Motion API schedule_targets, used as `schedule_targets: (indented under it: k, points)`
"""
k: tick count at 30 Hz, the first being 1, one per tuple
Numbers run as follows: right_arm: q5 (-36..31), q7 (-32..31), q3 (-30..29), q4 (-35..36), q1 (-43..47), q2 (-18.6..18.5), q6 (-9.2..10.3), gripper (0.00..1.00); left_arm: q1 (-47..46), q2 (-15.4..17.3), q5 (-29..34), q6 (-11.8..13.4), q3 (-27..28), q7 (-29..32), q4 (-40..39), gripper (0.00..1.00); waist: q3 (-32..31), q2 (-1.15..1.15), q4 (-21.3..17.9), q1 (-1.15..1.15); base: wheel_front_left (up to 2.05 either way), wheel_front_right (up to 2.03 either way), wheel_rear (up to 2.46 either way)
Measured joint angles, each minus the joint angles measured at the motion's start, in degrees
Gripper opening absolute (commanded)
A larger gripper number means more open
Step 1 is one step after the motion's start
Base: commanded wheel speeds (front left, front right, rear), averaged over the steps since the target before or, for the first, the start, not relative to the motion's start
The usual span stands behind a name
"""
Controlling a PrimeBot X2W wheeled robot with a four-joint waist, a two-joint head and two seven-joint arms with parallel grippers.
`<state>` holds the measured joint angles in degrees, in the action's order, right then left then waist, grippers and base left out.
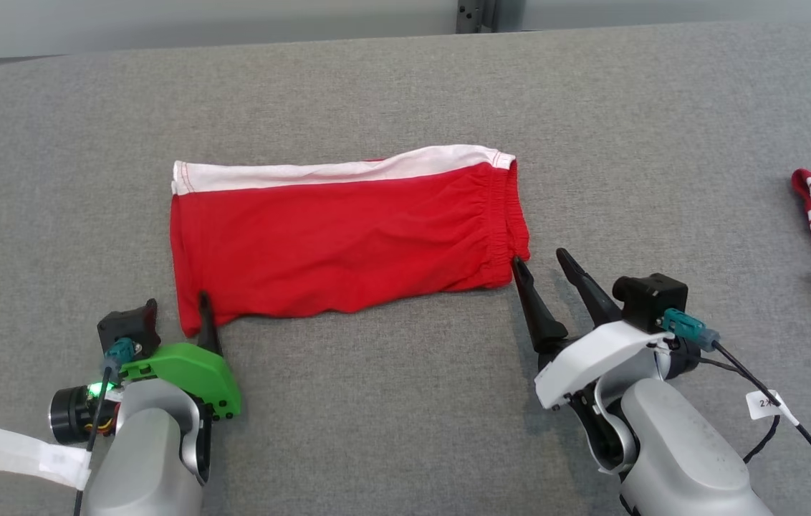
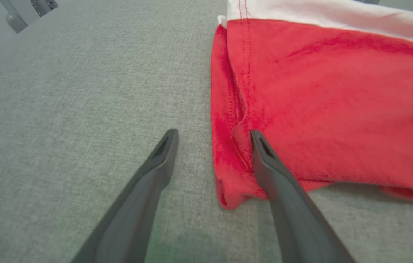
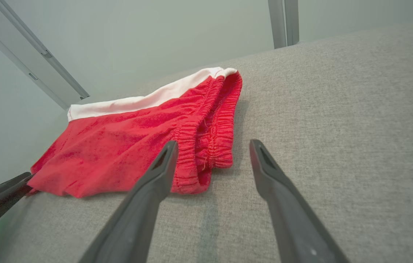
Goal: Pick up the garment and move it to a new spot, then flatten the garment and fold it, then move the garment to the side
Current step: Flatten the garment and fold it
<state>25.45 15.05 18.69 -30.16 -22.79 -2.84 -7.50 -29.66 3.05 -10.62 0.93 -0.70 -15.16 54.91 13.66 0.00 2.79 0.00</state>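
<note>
The red shorts (image 1: 341,229) lie flat at the middle of the counter (image 1: 405,430). They look light, soft and limp, so they will probably sag when lifted. Both hands are wide open, the left hand (image 2: 212,136) astride the near left corner and the right hand (image 1: 540,258) at the near right corner. I think these corners are good holds.

L gripper (image 2: 213,134), fingers spread: one over garment (image 2: 323,109) near corner, other over grey cloth surface (image 2: 64,95) just beside garment; white band (image 2: 319,14) at garment's far edge
</note>
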Motion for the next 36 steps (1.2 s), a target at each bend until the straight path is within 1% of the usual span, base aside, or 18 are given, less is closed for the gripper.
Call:
schedule_targets:
  k: [3, 6, 11, 14, 19, 20, 21, 22, 23, 25, 31, 36]
  points:
    - [-0.7, 0.0, -0.6, -2.5, -0.4, 0.0, 0.00, 1.00, 2.5, -0.1, -0.8, -0.3, -1.4, 0.0, -3.5, 1.00, 0.0, 0.00, 1.4, 0.00, 0.00, 0.00, 0.00]
    - [-1.1, 0.0, -1.9, -3.6, -1.4, 0.0, 0.00, 1.00, 4.9, -0.2, -3.7, -0.2, -3.9, 0.0, -6.6, 1.00, 0.1, 0.00, 2.7, 0.00, 0.00, 0.00, 0.00]
    - [-1.5, 0.0, -2.5, -7.6, -2.6, 0.0, 0.00, 1.00, 6.8, -0.2, -6.2, 1.7, -7.7, 0.0, -11.3, 1.00, 0.8, 0.00, 4.2, 0.00, 0.00, 0.00, 0.00]
    - [-0.4, 0.0, -1.4, -10.5, -4.1, 0.0, 0.00, 1.00, 7.4, -0.2, -6.5, 2.6, -9.6, 0.0, -14.5, 1.00, 1.5, 0.00, 4.8, 0.00, 0.00, 0.00, 0.00]
    - [2.0, 0.2, 1.8, -12.4, -5.8, -0.2, 0.03, 1.00, 8.2, -0.2, -7.0, 3.7, -10.7, 0.0, -18.1, 1.00, 2.3, 0.00, 5.7, 0.00, 0.00, 0.00, 0.00]
    - [2.7, 0.2, 2.6, -12.8, -6.1, -0.3, 0.04, 0.92, 8.3, -0.2, -7.0, 3.9, -10.9, 0.0, -18.4, 1.00, 2.3, 0.00, 5.8, 0.00, 0.00, 0.00, 0.00]
    - [3.3, 0.3, 3.0, -13.1, -6.3, -0.2, 0.04, 0.54, 8.4, -0.2, -7.1, 4.0, -10.9, 0.0, -18.7, 1.00, 2.4, 0.00, 5.9, 0.00, 0.00, 0.00, 0.00]
    - [3.5, 0.3, 3.4, -13.4, -6.6, -0.3, 0.04, 0.31, 8.4, -0.2, -7.1, 4.2, -10.9, 0.0, -19.0, 1.00, 2.4, 0.00, 6.0, 0.00, 0.00, 0.00, 0.00]
    - [4.0, 0.3, 3.8, -13.8, -6.9, -0.3, 0.04, 0.00, 8.5, -0.2, -7.1, 4.2, -10.9, 0.0, -19.2, 1.00, 2.4, 0.00, 6.1, 0.00, 0.00, 0.00, 0.00]
    - [5.2, 0.3, 4.0, -14.2, -7.1, -0.2, 0.03, 0.00, 8.5, -0.2, -7.0, 4.3, -10.7, 0.0, -19.5, 1.00, 2.3, 0.00, 6.2, 0.00, 0.00, 0.00, 0.00]
    - [4.9, 0.1, -1.0, -13.6, -7.0, 0.3, 0.00, 0.00, 8.8, -0.2, -6.4, 4.4, -10.0, 0.0, -20.0, 1.00, 1.5, 0.00, 6.0, 0.00, 0.00, 0.00, 0.00]
    - [4.3, 0.1, -5.2, -11.4, -5.0, -0.6, 0.00, 0.00, 10.5, -0.2, -5.8, 4.3, -9.2, 0.0, -20.0, 1.00, 0.1, 0.00, 5.2, 0.00, 0.00, 0.00, 0.00]
